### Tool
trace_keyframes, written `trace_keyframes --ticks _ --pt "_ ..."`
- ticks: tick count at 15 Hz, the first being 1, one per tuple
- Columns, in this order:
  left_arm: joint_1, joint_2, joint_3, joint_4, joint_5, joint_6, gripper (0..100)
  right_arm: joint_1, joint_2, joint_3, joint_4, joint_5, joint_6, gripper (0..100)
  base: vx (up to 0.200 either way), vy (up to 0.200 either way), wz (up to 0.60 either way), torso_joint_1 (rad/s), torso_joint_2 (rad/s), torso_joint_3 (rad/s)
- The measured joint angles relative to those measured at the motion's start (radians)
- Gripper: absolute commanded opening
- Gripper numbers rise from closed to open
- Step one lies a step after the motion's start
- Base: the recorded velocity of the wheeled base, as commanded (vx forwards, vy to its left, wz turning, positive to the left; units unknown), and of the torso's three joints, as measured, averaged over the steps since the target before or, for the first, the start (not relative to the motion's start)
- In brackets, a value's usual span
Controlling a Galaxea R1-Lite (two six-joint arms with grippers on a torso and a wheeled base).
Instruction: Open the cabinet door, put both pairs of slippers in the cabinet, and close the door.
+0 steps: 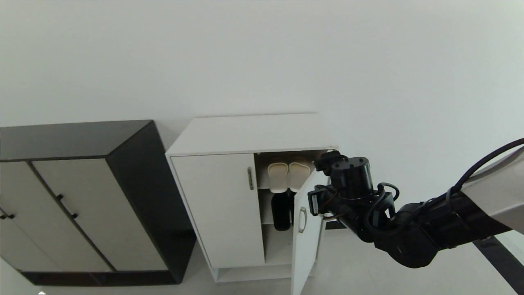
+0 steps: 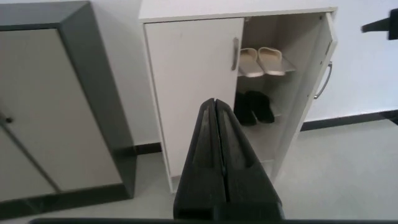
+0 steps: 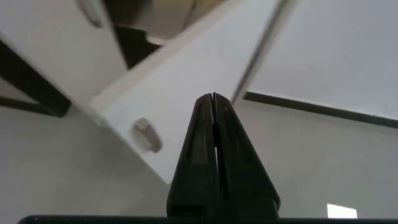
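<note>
Beige slippers (image 1: 288, 175) and black slippers (image 1: 281, 211) were shelved in the cabinet (image 1: 254, 133); the ajar door (image 1: 307, 254) was judged to need a closing push from the adjacent right gripper (image 3: 213, 98), its empty fingers (image 3: 200, 143) pressed together.

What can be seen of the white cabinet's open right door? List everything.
The open door is a plain white panel, matte like painted board, hinged on the right side of the white cabinet and swung partway out. A slim metal bow handle stands upright near its free edge on the outer face. Past it, pale slippers sit above dark slippers inside. The right hand, shut, is by the outer face near the top; contact cannot be confirmed.
</note>
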State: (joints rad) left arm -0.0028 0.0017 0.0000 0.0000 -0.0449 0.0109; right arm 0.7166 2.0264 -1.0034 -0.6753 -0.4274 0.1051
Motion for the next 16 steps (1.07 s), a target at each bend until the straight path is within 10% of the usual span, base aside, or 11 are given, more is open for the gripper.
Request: trace_keyframes --ticks 9,16 --pt "0.000 0.000 0.000 0.000 0.000 0.000 0 -0.043 -0.029 0.196 -0.250 0.221 -0.054 0 0.000 0.000 0.00 0.000 0.00 0.000" --pt "-0.001 0.000 0.000 0.000 0.000 0.000 0 -0.103 -0.089 0.438 -0.396 0.386 -0.053 0 0.171 0.000 0.00 0.004 0.00 0.005"
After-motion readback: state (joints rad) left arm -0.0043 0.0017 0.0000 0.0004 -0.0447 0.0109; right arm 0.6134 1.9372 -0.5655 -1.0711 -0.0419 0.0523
